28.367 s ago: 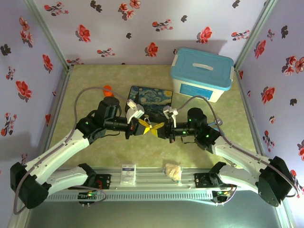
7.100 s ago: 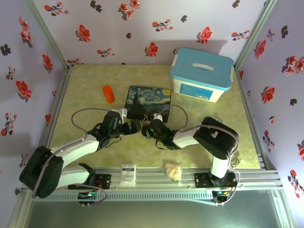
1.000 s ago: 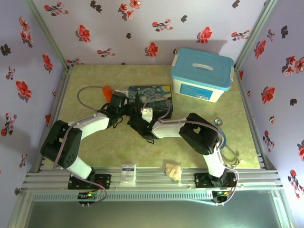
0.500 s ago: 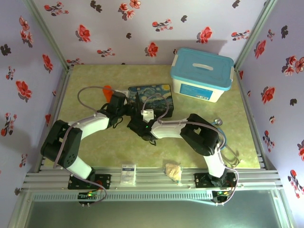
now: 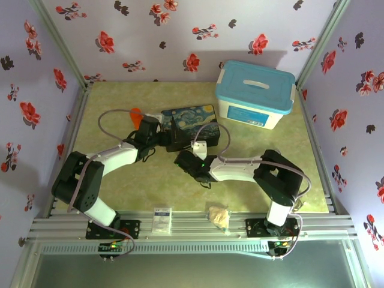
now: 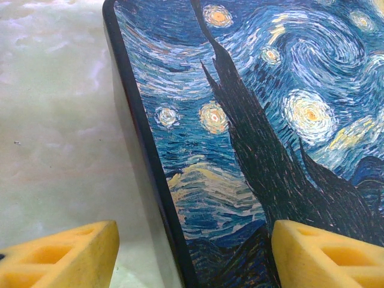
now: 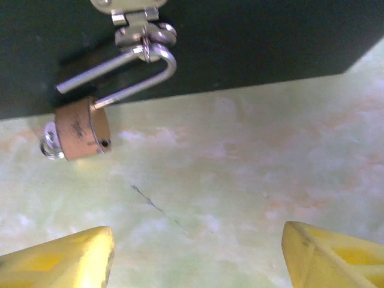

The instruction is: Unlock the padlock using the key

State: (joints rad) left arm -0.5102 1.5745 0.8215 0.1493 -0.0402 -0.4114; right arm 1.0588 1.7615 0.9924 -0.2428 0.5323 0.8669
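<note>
Both hands stood open. Left hand point(image 6: 192, 259) showed its two yellow fingertips point(image 6: 60, 255) in the lower corners of its wrist view, wide apart. The dark left edge of the box point(image 6: 252, 120) ran up between them; whether either tip touched it I could not tell. Right hand point(image 7: 198, 258) likewise had its yellow tips in the lower corners of its own view, with bare tabletop between them and nothing gripped.

In the top view, the greenish tabletop point(image 5: 120, 180) spread across the middle of the frame. A white tub point(image 5: 255, 111) with a blue lid sat at the upper right. The box, painted with a swirling night sky, lay at the centre, just left of the tub.

In the right wrist view, the padlock point(image 7: 81, 132) lay at the upper left, against the box's dark side. Its shackle point(image 7: 163, 69) hooked through the latch point(image 7: 141, 24) at the top edge. One leg sat in the brass body, and the other leg's end stood free of it. A small silver ring point(image 7: 49, 147) stuck out at the body's left end; whether it was the key's I could not tell.
</note>
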